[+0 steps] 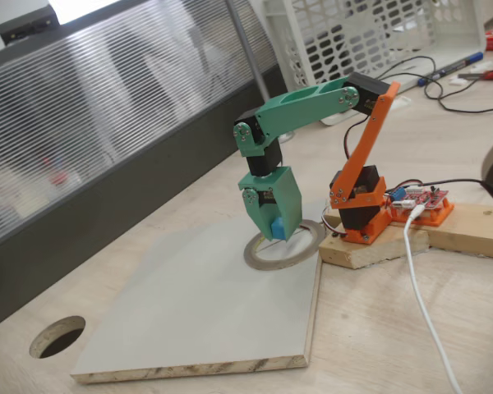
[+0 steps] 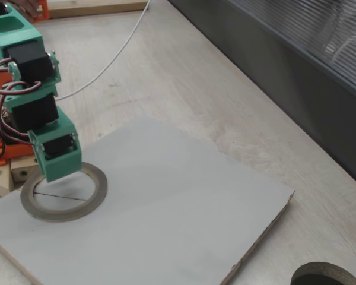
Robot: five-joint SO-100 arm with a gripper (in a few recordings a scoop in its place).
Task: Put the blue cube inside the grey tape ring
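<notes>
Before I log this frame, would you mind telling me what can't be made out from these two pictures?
- Blue cube: a fixed view shows just a blue patch inside the green tool; in the other, the tool hides it.
- Whether the cube touches the board: hidden by the tool body.
- Grey tape ring: its far rim is covered by the tool.
- Table hole: cut off by the bottom edge.

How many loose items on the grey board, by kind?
Blue cube: 1, held in the gripper
Grey tape ring: 1, flat on the board
Total: 2
</notes>
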